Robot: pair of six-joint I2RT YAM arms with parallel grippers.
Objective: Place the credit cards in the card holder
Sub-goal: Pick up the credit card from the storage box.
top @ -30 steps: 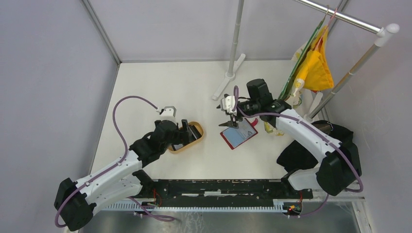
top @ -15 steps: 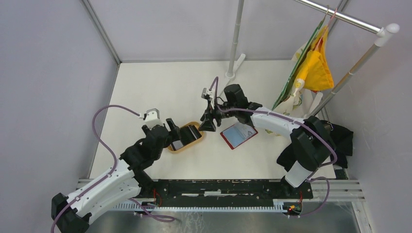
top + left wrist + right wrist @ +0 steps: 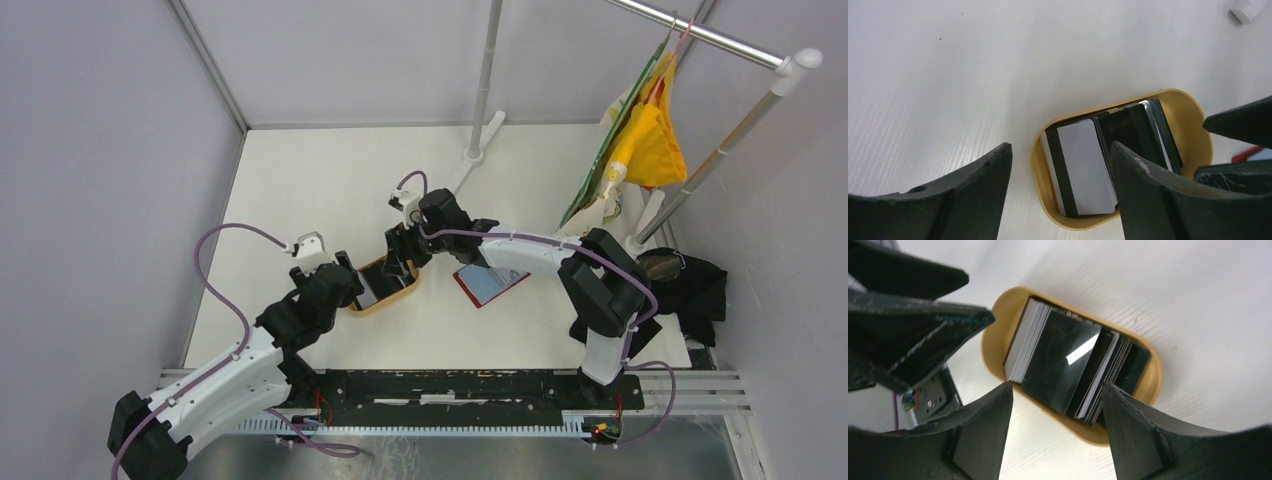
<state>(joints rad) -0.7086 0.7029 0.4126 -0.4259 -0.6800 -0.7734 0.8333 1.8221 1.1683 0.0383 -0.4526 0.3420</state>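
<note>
White table [image 3: 330, 180]; the tray [image 3: 1193, 135] is the reference.

Left arm [image 3: 240, 360] reaches in from the tray's near-left. Right arm [image 3: 540, 255] comes across from the tray's right, forearm low over the table. Metal rack [image 3: 485, 80] stands well beyond the tray, far side and to the right, with a yellow cloth [image 3: 650, 140] hanging on it. Black cloth [image 3: 690, 285] lies well right of the tray, at the table edge.

Tray is oval and tan, flat on the table. Holder [image 3: 492, 282] lies open just right of the tray, apart from it, with a red border and its grey-blue panel facing up. The right arm crosses over its far edge.

Cards [image 3: 1085, 167] sit in the tray, packed on edge and leaning like a fanned deck. Left wrist view shows a pale one with a black stripe on the outside of the stack. Right wrist view shows a glossy black one [image 3: 1063, 355] on the other side.

Left gripper [image 3: 1060, 145] hangs over the tray's left end, jaws apart, nothing between them. Right gripper [image 3: 1057, 385] hangs over the tray's right end, jaws apart, straddling the stack from above, holding nothing. The two are close together, and each one's fingers show in the other's wrist view.
</note>
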